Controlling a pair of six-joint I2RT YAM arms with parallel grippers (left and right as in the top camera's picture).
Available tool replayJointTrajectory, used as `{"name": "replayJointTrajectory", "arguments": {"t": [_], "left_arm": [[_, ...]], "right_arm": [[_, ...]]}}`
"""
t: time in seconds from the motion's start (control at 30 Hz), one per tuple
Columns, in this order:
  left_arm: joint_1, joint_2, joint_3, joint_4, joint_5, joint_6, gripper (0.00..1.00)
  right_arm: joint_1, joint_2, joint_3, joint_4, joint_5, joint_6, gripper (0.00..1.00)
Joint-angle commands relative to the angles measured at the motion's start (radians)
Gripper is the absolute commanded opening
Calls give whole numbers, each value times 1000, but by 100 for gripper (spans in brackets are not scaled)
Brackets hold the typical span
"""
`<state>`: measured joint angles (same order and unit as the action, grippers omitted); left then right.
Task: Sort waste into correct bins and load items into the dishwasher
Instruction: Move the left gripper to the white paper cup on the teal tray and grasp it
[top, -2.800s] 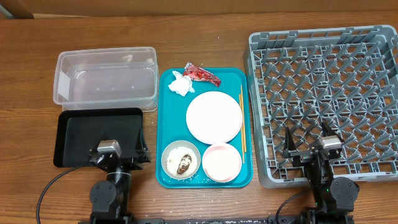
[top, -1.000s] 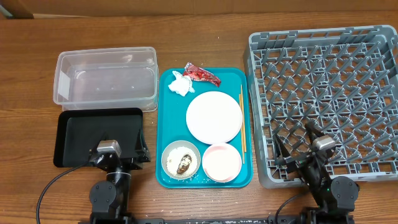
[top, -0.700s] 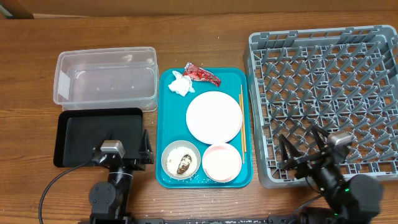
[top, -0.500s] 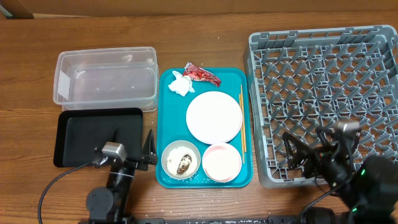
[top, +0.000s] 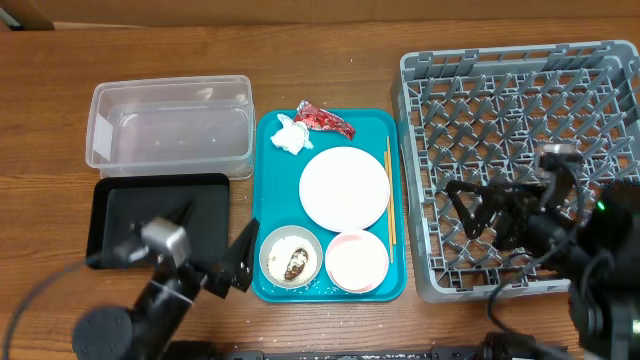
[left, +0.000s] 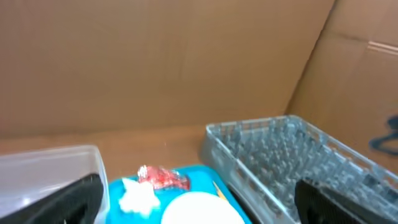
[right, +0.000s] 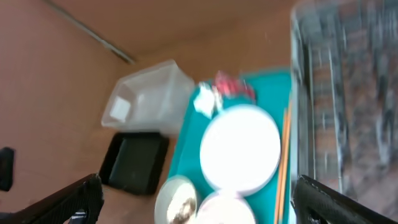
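Overhead, saw a wooden bench (top: 320, 50) under everything. Found the grey rack (top: 500, 52) filling its right side. Found the teal tray (top: 372, 130) at centre, just beside the rack. Saw the clear tub (top: 170, 85) at far left, with the black tray (top: 130, 205) just in front of it. Saw the right hand (top: 495, 210) above the rack's near-left part, fingers spread wide, gripping nothing. Saw the left hand (top: 215, 240) between black tray and teal tray, likewise wide open and empty. On the teal tray, noted the plate (top: 344, 190) in the middle, the off-white bowl (top: 268, 245) and pink bowl (top: 356, 261) side by side at the near edge, chopsticks (top: 389, 190) along the right rim, and tissue (top: 291, 135) and wrapper (top: 323, 119) just beside each other at the far edge. Spotted food bits (top: 296, 265) inside the off-white bowl.
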<state>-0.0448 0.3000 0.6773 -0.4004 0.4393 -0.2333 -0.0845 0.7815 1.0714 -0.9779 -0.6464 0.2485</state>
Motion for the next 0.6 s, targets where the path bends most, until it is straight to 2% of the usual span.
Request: {"name": "replayJointTrajectory", "arguments": {"t": [0.0, 0.13, 0.23, 0.27, 0.3, 0.43, 0.57], "left_arm": [[5, 209, 198, -186, 33, 3, 100], [5, 423, 372, -391, 32, 92, 100], [5, 546, 451, -457, 53, 106, 100], [5, 573, 464, -457, 83, 106, 100], [5, 622, 480, -447, 175, 103, 100], [5, 689, 486, -383, 364, 98, 100], [5, 710, 488, -360, 391, 98, 100]], "right_arm": [[16, 65, 45, -79, 17, 77, 100], [128, 107, 45, -184, 115, 71, 100], [267, 124, 45, -229, 256, 87, 100], [317, 129, 45, -237, 307, 98, 100], [433, 139, 45, -245, 411, 118, 100], [666, 181, 45, -226, 600, 157, 100], [816, 257, 45, -159, 636, 157, 100]]}}
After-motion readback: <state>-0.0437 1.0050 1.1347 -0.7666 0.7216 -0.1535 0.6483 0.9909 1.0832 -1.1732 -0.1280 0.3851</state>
